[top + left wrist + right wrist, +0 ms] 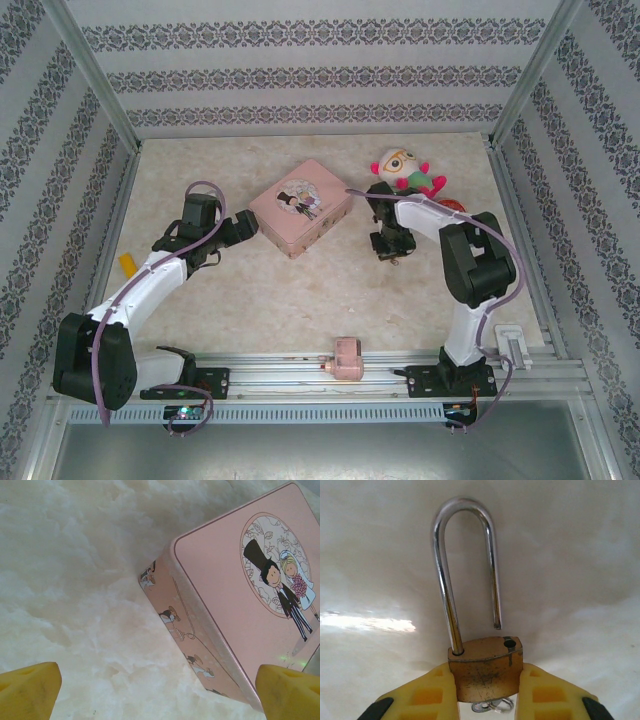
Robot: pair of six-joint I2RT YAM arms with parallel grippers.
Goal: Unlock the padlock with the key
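Brass padlock [487,669] pinched between right jaws over the pale bench [570,555], silver shackle [443,580] free at one end, grey key [490,706] under its body, left jaws spread beside a pink tin [235,595]

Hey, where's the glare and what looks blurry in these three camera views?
Right wrist: a white glare streak on the table left of the padlock, which is sharp, with highlights along its shackle. Left wrist: the table is washed out and soft, the tin crisp, the left end effector has blurred fingertips. Top external: even light, soft shadows, no strong glare.
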